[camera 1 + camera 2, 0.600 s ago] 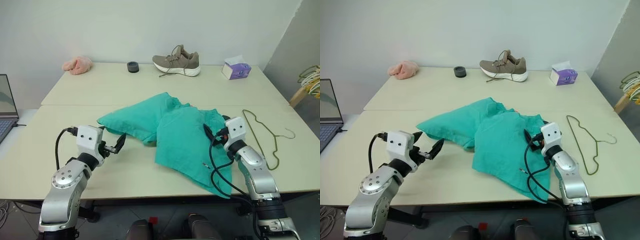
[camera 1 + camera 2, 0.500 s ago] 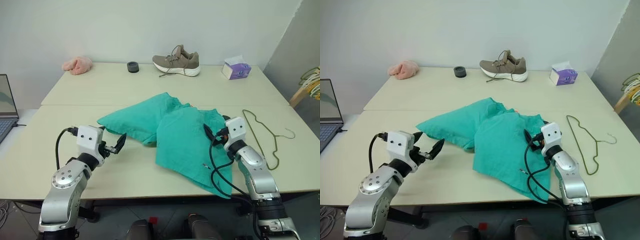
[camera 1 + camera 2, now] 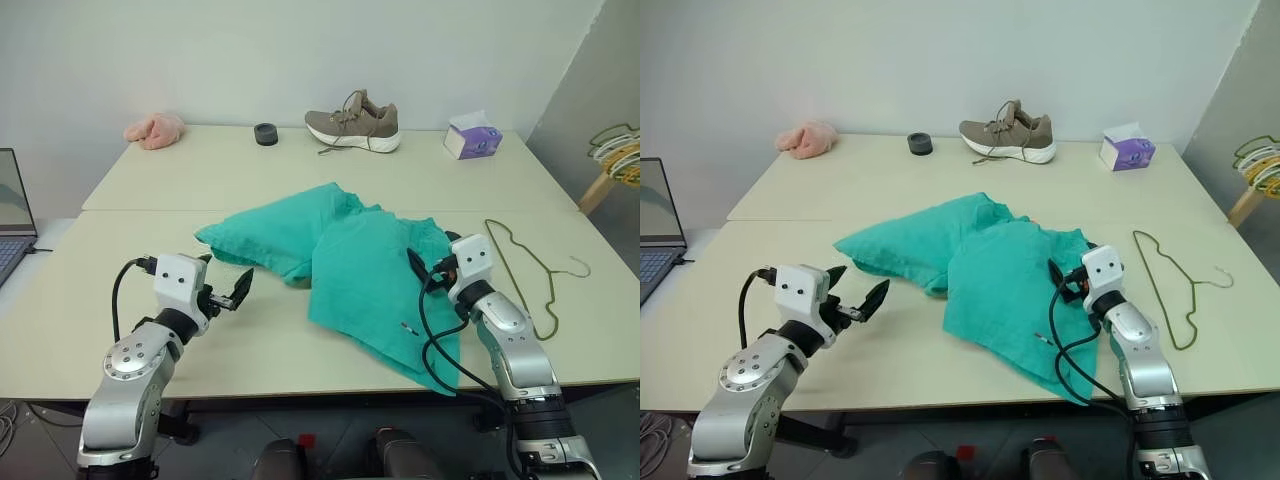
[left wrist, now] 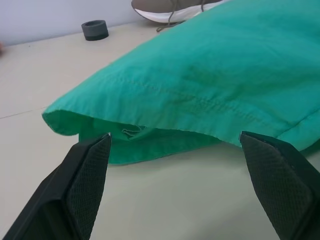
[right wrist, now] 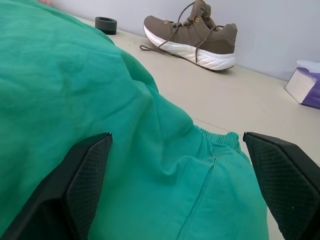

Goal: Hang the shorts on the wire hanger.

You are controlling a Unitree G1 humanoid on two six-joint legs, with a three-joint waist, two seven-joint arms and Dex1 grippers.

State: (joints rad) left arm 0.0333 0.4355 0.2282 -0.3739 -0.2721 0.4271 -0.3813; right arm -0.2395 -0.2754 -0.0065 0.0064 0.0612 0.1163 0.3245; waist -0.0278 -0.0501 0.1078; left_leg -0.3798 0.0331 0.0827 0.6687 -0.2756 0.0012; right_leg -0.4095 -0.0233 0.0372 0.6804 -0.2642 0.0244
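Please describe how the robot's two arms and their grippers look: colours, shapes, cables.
Both arms are silver-grey metal with rounded joint housings. Each wrist carries a white boxy module with two small dark dots. The left gripper and right gripper each have two black, textured, wedge-shaped fingers. Black cables loop beside each forearm.

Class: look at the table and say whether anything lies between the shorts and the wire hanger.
Nothing visible does. The shorts lie mid-table, the wire hanger flat beside them past the right gripper; only bare table separates them.
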